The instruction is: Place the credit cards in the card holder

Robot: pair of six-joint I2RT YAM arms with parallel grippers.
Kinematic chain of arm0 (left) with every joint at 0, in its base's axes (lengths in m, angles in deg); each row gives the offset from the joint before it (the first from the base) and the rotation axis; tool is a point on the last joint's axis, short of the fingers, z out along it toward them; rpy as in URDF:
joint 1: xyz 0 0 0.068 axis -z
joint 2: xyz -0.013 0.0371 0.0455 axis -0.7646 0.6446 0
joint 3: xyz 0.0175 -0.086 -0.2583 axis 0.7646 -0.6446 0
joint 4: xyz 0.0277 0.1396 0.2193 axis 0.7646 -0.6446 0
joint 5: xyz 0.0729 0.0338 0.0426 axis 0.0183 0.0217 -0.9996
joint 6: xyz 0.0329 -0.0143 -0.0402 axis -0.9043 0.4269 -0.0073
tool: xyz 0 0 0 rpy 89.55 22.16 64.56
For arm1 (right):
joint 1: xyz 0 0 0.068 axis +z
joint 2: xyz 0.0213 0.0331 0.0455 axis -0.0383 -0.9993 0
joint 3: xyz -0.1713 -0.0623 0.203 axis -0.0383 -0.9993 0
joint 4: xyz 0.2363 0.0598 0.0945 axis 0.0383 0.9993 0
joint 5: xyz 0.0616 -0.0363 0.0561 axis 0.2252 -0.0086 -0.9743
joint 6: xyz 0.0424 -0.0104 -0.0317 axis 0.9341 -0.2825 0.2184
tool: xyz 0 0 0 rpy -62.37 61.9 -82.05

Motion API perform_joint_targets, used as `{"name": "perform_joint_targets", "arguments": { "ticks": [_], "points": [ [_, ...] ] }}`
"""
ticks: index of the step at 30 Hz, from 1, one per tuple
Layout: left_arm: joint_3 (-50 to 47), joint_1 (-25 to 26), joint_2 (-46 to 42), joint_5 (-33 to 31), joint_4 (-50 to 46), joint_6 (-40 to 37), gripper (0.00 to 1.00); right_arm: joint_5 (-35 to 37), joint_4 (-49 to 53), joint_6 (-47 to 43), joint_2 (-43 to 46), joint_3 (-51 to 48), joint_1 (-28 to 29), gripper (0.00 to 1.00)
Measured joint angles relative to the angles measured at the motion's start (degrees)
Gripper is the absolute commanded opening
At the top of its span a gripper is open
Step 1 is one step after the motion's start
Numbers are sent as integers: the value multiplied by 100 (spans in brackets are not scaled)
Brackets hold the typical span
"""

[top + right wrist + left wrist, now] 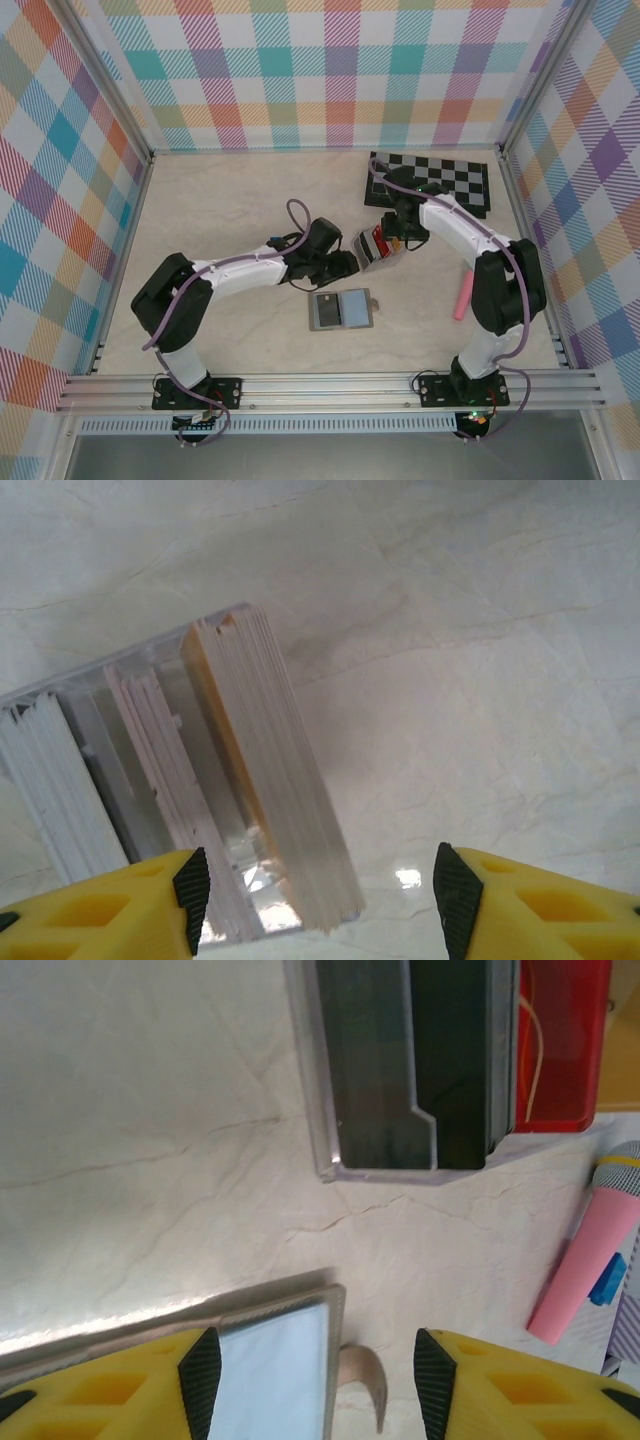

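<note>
1. One pale blue rectangle shows on the upper face of the card holder, which lies flat on the table in front of and between the two arm bases. I cannot tell whether it is a card seated in a slot or part of the holder itself.
2. Most of the job looks undone. The credit cards stand on edge in a clear rack, just beyond the holder and apart from it. At best one card is in place, and the rest remain to be drawn out and slid in one at a time.
3. The left gripper hangs over the holder's far edge, its jaws apart and nothing between them.
4. The right gripper hangs above the rack with its jaws spread and the end of a card stack lying between them. Neither pad visibly touches a card, so it carries nothing.
5. Counts:
   - Two grippers, one card holder and one rack.
   - The cards sit in three bunches seen edge-on from the right wrist. They are too tightly packed to number, though black and red faces show from the left wrist.
   - One pink stick lies near the right arm.
   - One checkered board lies at the back.
</note>
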Motion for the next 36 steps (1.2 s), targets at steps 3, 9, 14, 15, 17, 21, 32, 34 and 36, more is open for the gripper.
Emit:
{"name": "perform_joint_targets", "arguments": {
  "ticks": [3,9,14,15,17,21,32,34,36],
  "points": [
    [210,-26,149,52,-2,-2,57,-44,33,-184,-245,203,-48,64],
    [463,-74,343,131,-7,-2,57,83,120,-431,-651,494,-48,62],
    [470,-107,363,166,-7,-2,57,214,181,-518,-678,538,-48,62],
    [470,-111,363,166,-7,-2,57,232,188,-542,-678,555,-48,61],
    [470,-111,363,166,-9,-2,57,267,199,-573,-678,579,-48,60],
    [470,-111,363,170,-7,0,57,306,205,-605,-682,590,-48,60],
    [470,-116,363,203,-7,0,57,490,286,-745,-839,756,-33,57],
    [470,-116,363,205,-7,0,57,564,295,-767,-839,809,-33,53],
    [470,-116,363,205,-7,0,57,605,289,-809,-837,828,-33,51]
  ]
}}
